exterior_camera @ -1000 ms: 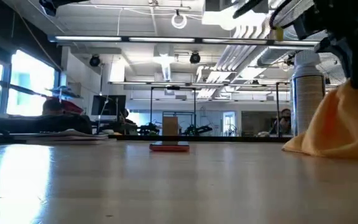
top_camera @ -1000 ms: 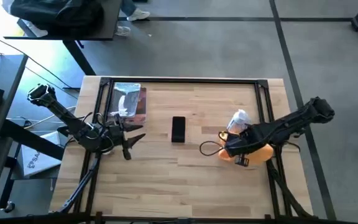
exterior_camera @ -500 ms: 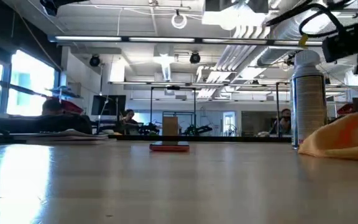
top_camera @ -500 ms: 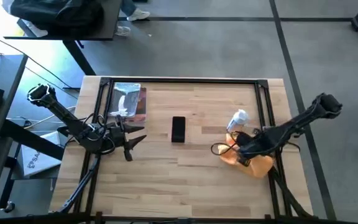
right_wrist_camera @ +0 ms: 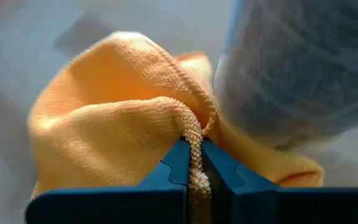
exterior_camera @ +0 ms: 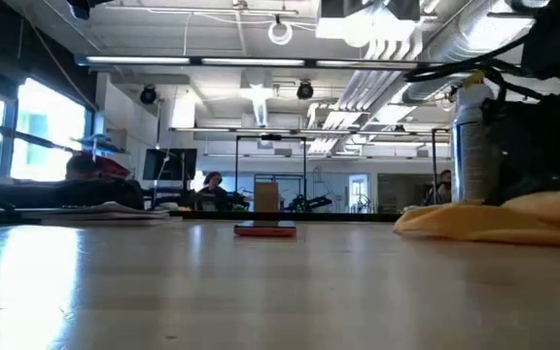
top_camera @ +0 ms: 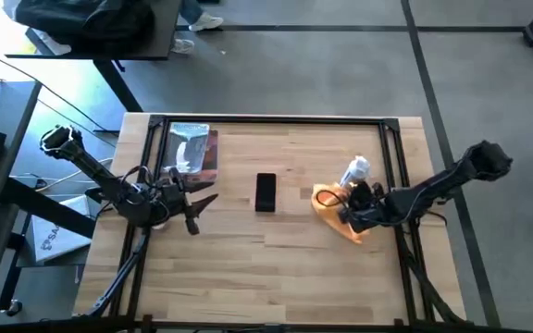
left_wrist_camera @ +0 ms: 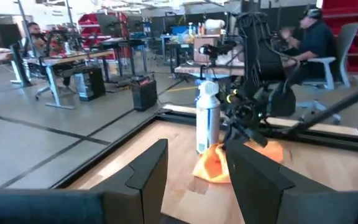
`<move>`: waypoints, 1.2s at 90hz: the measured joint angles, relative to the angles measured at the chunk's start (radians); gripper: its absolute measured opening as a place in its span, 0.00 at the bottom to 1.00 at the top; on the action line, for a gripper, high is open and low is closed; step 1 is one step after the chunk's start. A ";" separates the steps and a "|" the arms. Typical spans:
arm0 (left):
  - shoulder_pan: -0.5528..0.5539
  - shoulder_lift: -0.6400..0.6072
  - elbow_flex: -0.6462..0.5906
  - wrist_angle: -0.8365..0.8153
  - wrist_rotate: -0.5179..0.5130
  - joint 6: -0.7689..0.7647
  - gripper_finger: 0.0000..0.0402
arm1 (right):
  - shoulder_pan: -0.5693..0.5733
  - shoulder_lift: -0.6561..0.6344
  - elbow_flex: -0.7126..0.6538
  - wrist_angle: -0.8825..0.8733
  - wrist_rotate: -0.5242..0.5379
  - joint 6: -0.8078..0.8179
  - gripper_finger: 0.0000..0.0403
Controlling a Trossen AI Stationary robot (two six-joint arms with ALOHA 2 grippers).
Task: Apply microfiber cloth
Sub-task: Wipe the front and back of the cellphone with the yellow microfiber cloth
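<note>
The right gripper [right_wrist_camera: 194,163] pinches a fold of the microfiber cloth [top_camera: 333,212], jaws nearly closed, right of centre beside the spray bottle [top_camera: 355,173]. The left gripper [top_camera: 195,201] waits centre-left, jaws apart and empty.

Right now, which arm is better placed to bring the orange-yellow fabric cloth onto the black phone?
The right. The right gripper is shut on a fold of the orange-yellow microfiber cloth, beside the flat black phone. The left gripper waits open across the phone, holding nothing.

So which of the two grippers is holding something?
The right gripper: its fingers pinch a fold of the orange cloth beside the spray bottle. The left gripper is open and holds nothing.
</note>
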 joint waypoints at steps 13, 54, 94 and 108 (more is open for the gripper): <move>0.033 0.000 0.000 0.003 0.026 0.001 0.36 | -0.083 -0.003 0.000 0.044 0.037 -0.097 0.00; 0.078 0.000 0.000 0.022 0.101 0.001 0.36 | -0.475 -0.003 0.000 0.291 -0.184 -0.656 0.00; 0.073 -0.008 0.000 0.030 0.068 0.110 0.36 | -0.487 -0.014 0.001 0.336 -0.496 -0.907 0.07; 0.120 -0.029 0.000 0.031 0.077 0.119 0.36 | -0.487 -0.081 0.030 0.216 -0.504 -0.907 0.21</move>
